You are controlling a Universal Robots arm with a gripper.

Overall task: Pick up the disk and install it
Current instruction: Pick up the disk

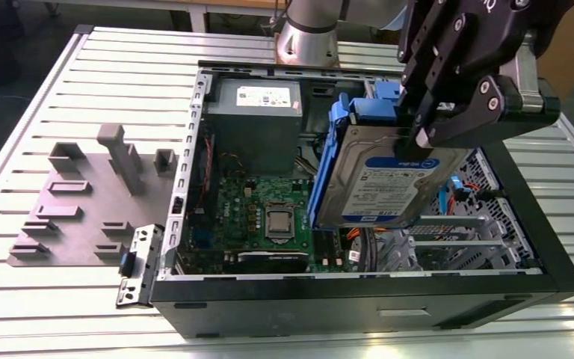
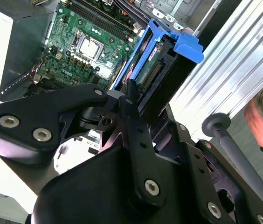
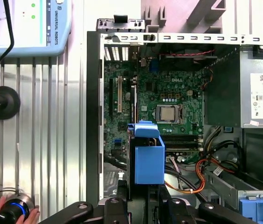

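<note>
The disk (image 1: 382,187), a silver-grey drive with a white-and-blue label and blue carrier rails, hangs on edge and slightly tilted over the open computer case (image 1: 367,288). It is lifted over the case's side at the exterior view's right, above the metal bay. My gripper (image 1: 418,140) is shut on its upper end. In the second wrist view the fingers (image 2: 130,105) clamp the disk's blue carrier (image 2: 169,42). In the first wrist view the disk's blue carrier (image 3: 148,156) stands out from the gripper (image 3: 141,207) over the motherboard (image 3: 169,107).
Inside the case are a motherboard (image 1: 267,209), a power supply (image 1: 257,112) and orange cables (image 3: 192,179). A blue bracket (image 3: 259,210) sits on the bay. A grey fixture plate (image 1: 87,202) lies beside the case. A person's hand (image 3: 10,212) rests on a knob.
</note>
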